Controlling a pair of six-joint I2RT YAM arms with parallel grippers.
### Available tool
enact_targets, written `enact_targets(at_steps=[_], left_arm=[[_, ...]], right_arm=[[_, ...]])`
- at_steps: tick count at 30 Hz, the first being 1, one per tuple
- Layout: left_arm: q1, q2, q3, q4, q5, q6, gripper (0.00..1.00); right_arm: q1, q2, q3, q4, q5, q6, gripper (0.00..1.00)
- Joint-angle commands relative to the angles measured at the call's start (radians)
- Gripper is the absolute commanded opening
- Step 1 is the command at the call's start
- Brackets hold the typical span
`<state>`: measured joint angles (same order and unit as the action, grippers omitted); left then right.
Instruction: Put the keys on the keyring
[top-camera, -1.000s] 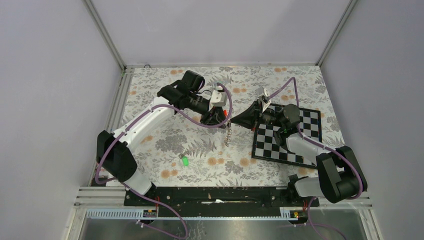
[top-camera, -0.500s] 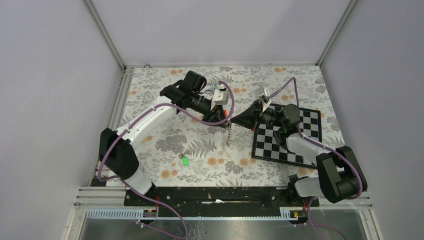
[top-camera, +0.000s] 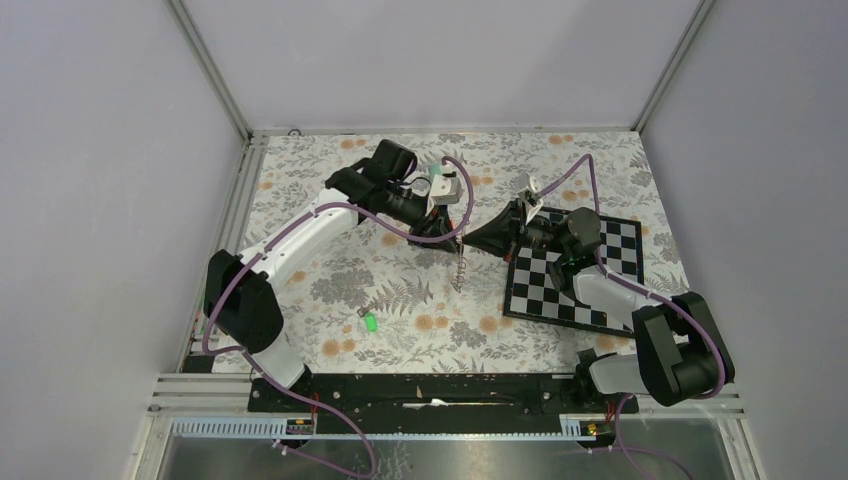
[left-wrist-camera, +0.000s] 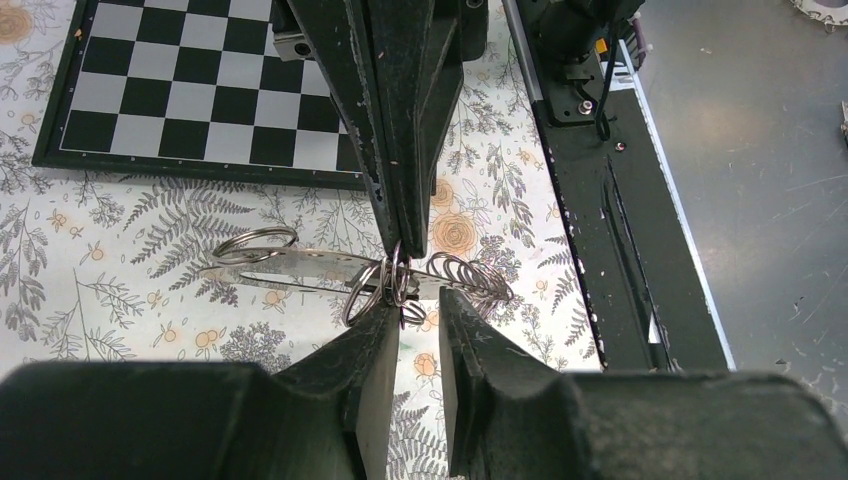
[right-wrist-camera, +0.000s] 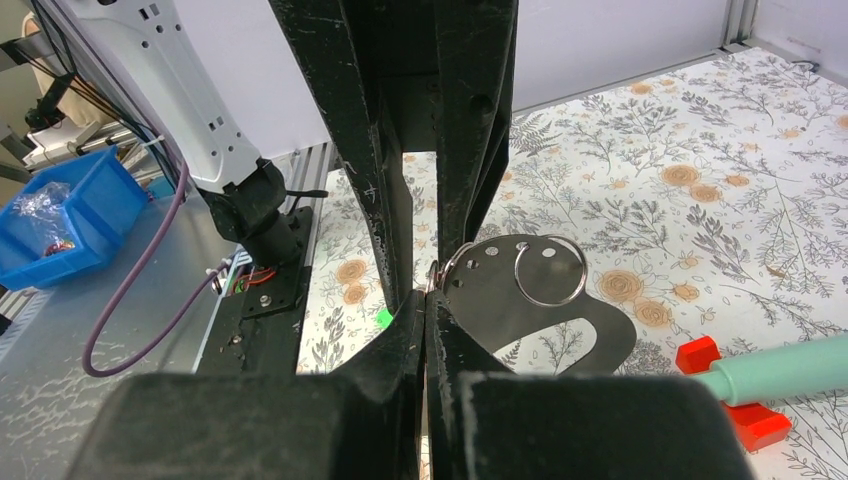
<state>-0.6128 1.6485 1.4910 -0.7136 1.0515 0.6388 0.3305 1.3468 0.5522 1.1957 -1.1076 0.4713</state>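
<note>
The right gripper (left-wrist-camera: 400, 255) is reaching down from the top of the left wrist view with its two long black fingers pressed flat together. They are pinching a small cluster of wire rings on the keyring (left-wrist-camera: 310, 265), so the keyring is hanging off the table just left of the frame's middle. In the right wrist view the same closed tips (right-wrist-camera: 425, 300) are holding the rim of the keyring (right-wrist-camera: 500, 300). There it is showing as a thin, flat, dark strap punched with small round holes and opening into an oval loop toward the lower right. A bright split ring (right-wrist-camera: 550, 270) is lying against its face.

The left gripper (left-wrist-camera: 420, 308) is sitting at the bottom of its own view with its jaws standing slightly apart. A narrow slot of tablecloth is showing between the blocky matte black fingers. The ring cluster is hanging right at the mouth of that slot; whether it is touching the fingers cannot be told. A springy wire coil (left-wrist-camera: 470, 275) is trailing off to the right.

From above, the two grippers are meeting tip to tip at the frame's centre, with the keyring (top-camera: 460, 272) dangling below. The green-headed key (top-camera: 370, 322) is lying on the floral tablecloth (top-camera: 330, 290), lower left of centre. A glossy chessboard (top-camera: 575, 270) is lying to the right.
</note>
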Motion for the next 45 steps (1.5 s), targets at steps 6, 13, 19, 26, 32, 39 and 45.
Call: enact_targets(at_steps=[6,13,19,26,32,39,45], left_arm=[[-0.025,-0.016,0.036,0.155,0.071,-0.064,0.28],[-0.025,-0.028,0.020,0.175,0.062,-0.069,0.31],[-0.025,-0.038,0.003,0.203,0.064,-0.089,0.27],[-0.020,-0.070,-0.028,0.204,0.019,-0.054,0.25],[-0.006,-0.108,-0.066,0.172,0.010,0.023,0.29],[-0.005,-0.110,-0.059,0.154,0.018,0.054,0.32],[0.009,-0.109,-0.046,0.150,-0.001,0.053,0.31]], right_arm=[[0.008,0.003,0.036,0.027,0.024,-0.028,0.00],[0.009,0.003,0.035,0.015,0.023,-0.039,0.00],[0.008,0.007,0.037,0.001,0.025,-0.050,0.00],[0.007,0.000,0.037,-0.019,0.018,-0.065,0.00],[0.005,0.002,0.039,-0.032,0.018,-0.077,0.00],[0.006,0.004,0.040,-0.046,0.018,-0.083,0.00],[0.006,0.000,0.041,-0.052,0.014,-0.088,0.00]])
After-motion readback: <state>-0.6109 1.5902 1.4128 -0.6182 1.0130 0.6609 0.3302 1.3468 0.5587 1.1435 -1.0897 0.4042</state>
